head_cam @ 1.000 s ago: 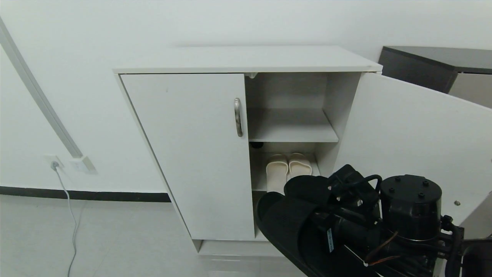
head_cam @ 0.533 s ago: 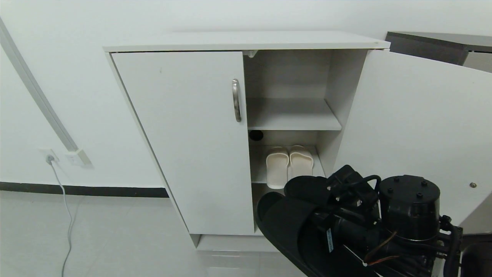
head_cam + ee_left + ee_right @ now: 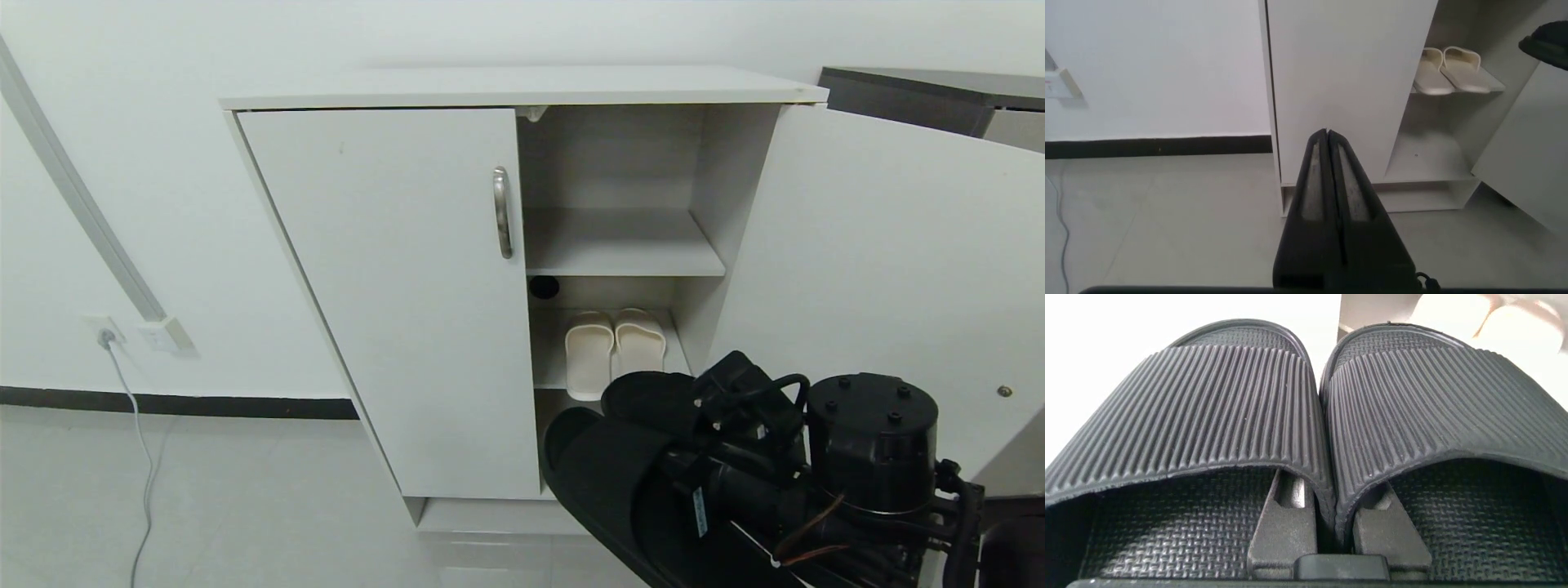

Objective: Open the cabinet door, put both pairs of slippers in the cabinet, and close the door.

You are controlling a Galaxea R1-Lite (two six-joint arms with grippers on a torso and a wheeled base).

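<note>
Here's the cabinet, backed against the wall, its left door closed across the left half and its right door swung out to the right. Inside the exposed half there's an upper shelf, and on the shelf below it the shelved slippers sit side by side. In front of that opening and lower down, the held slippers ride on the right gripper, with one finger inside each and the inner walls pinched between. The left gripper sits out before the left door. A wall socket is low on the wall, left of the cabinet.
</note>
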